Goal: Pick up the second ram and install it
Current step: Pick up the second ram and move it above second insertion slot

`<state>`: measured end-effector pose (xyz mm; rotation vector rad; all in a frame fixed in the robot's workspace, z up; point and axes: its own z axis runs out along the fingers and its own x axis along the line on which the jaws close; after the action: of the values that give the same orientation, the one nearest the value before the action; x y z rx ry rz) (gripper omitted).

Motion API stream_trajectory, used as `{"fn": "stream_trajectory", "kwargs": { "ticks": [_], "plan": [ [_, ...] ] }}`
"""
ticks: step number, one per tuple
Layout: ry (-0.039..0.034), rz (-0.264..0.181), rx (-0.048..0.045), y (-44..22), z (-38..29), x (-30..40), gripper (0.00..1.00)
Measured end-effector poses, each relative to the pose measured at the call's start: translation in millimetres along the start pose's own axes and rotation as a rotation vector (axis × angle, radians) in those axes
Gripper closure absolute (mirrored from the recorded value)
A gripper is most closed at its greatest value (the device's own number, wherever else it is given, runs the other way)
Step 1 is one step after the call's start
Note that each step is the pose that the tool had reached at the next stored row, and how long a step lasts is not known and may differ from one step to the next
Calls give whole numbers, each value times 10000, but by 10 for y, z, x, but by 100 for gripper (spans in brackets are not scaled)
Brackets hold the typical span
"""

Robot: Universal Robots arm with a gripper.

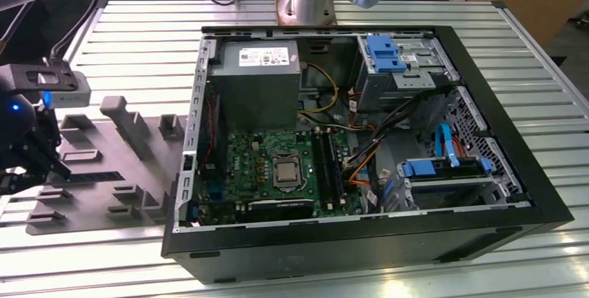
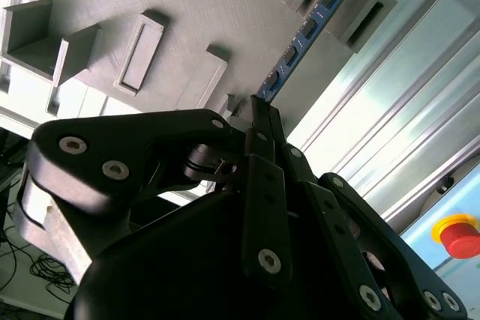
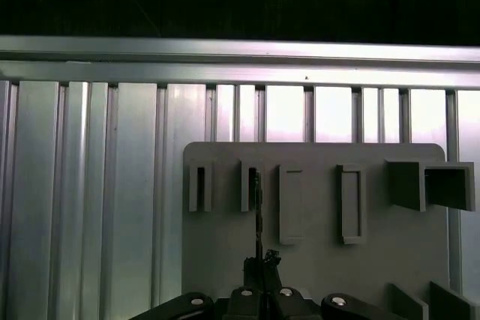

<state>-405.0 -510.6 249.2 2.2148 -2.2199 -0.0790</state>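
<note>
second ram (image 2: pixel 306 29) held in the air above grey tray (image 2: pixel 187 5), near end pinched in closed gripper (image 2: pixel 260 108), actual contact hidden behind fingers (image 2: pixel 262 177).

Computer case (image 1: pixel 368 246): one stood open across the middle and right of the exterior view.
Grey tray (image 1: pixel 96 156): one lay at the exterior view's left.
Second ram (image 2: pixel 307 31): one stick was held by the gripper above that tray, seen in both wrist views.
Gripper (image 2: pixel 261 110): one.
Power supply (image 1: pixel 258 81): one grey box.
Processor socket (image 1: pixel 287 172): one.
Blue brackets: two, the upper blue bracket (image 1: pixel 382 53) and the lower blue bracket (image 1: pixel 432 169).
Red button (image 2: pixel 459 235): one.
</note>
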Motion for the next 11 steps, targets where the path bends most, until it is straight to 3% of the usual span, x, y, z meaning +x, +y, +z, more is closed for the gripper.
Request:
{"fn": "stream_trajectory", "kwargs": {
  "ticks": [11],
  "plan": [
    [-32, -1, -1, 2, -41, -1, 88]
  ]
}}
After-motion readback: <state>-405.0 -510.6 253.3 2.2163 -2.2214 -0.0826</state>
